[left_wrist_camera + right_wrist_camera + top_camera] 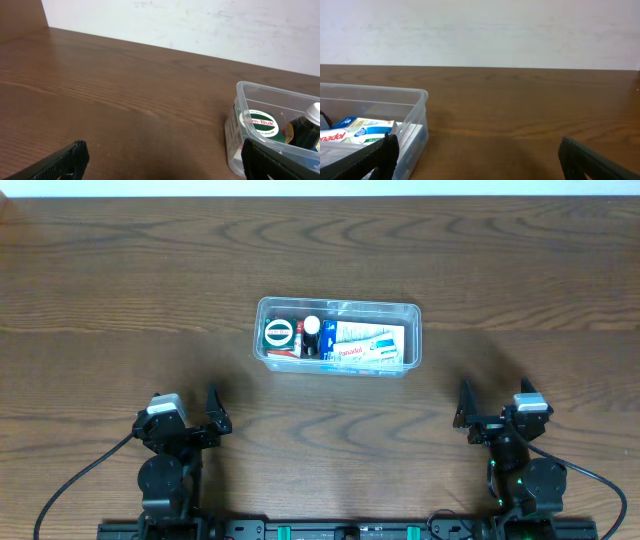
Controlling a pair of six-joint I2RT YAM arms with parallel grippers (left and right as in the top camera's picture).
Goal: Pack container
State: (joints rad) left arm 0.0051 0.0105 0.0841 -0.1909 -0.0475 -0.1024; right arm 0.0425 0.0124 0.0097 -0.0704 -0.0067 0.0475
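Observation:
The clear plastic container [338, 305] stands mid-table and holds a round green-and-white tin [279, 334], a dark bottle with a white cap [312, 332], a red item and white-blue medicine boxes [368, 344]. My left gripper [188, 418] is open and empty at the near left; in the left wrist view its jaws [162, 159] frame bare table, with the container [240, 107] at the right. My right gripper [492, 412] is open and empty at the near right; in its wrist view the jaws [477, 155] frame bare table and the container [417, 115] sits left.
The brown wooden table [120, 300] runs to a white wall [480, 30] at the back. Black cables trail from both arm bases along the front edge.

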